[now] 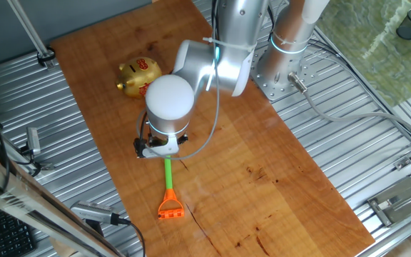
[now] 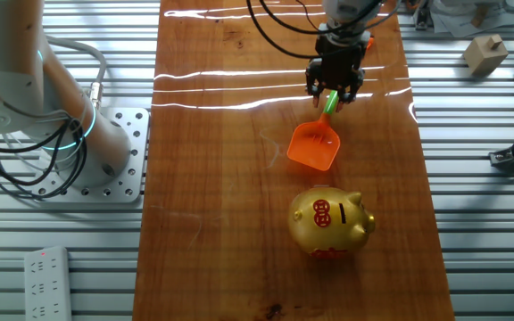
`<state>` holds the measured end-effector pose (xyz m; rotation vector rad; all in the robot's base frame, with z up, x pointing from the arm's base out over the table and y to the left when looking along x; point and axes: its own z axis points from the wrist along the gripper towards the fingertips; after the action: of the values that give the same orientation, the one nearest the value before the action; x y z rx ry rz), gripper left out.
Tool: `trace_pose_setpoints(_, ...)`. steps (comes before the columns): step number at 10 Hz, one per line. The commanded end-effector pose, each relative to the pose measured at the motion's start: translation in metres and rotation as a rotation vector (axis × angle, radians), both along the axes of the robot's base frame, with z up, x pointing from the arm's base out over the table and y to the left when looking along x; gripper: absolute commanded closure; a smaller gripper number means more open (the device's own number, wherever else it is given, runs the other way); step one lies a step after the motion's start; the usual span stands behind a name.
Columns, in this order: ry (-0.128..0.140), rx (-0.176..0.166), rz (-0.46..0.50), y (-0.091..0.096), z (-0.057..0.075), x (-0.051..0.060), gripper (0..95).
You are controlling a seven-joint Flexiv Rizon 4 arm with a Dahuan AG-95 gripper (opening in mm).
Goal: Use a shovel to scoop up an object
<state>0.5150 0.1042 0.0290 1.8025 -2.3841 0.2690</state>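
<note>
The black two-finger hand was closed on the thin green shaft of the long plastic shovel, whose orange blade lay on the wooden desk near the gold piggy bank; with no small block on the desk, a sweep risked striking the bank instead.

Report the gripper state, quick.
Gripper: fingers closed on the toy shovel at its green shaft.

wooden tabletop, ribbed metal frame, glare streaks
</note>
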Motion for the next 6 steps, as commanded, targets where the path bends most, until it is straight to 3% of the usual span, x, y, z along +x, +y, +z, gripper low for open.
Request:
trace_pose_setpoints(1,-0.001,0.002,0.002,-0.0026,0.0012,-0.0014,57.0)
trace_pose_setpoints(6,-0.009,0.020,0.004,-0.0086,0.0009,-0.0028,57.0)
